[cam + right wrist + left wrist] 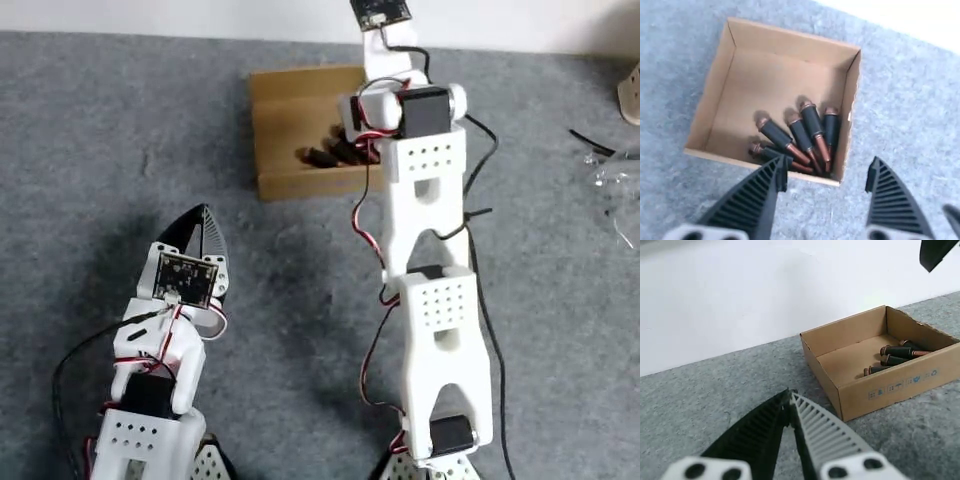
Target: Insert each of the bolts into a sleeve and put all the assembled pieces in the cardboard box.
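While the right claw (829,165) gapes above the cardboard box (790,42) rim (pieces (801,134) inside), the left claw (790,396), closed, overhangs carpet (705,390).

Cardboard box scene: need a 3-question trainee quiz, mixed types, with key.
1. True or false: the left gripper is shut.
2. Pick one. The right gripper above the box is: A open; B shut on a piece; C shut, empty.
3. Fill in: ____ assembled pieces lie in the box.

Key: 1 true; 2 A; 3 five.
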{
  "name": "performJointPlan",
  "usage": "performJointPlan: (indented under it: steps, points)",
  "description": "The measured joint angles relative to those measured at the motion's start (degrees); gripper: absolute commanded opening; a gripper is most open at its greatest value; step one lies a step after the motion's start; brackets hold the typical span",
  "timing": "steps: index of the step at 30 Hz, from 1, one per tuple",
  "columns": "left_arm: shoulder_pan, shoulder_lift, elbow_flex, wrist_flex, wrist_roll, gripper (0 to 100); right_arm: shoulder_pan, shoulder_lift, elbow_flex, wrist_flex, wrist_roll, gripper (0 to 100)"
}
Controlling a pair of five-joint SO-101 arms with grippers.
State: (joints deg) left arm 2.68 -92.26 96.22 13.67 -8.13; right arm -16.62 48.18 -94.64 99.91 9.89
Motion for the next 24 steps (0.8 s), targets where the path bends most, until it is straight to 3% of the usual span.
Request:
performJointPlan:
  steps: [11, 24]
  points:
    - [0.0, 0.0, 0.0, 0.0, 0.0, 1, -0.1, -17.8, 1.1, 0.1, 0.0, 22.8]
    - [0.0, 0.0, 0.0, 0.0, 0.0, 1, -0.3, -52.3, 45.7, 0.2, 0.0, 22.8]
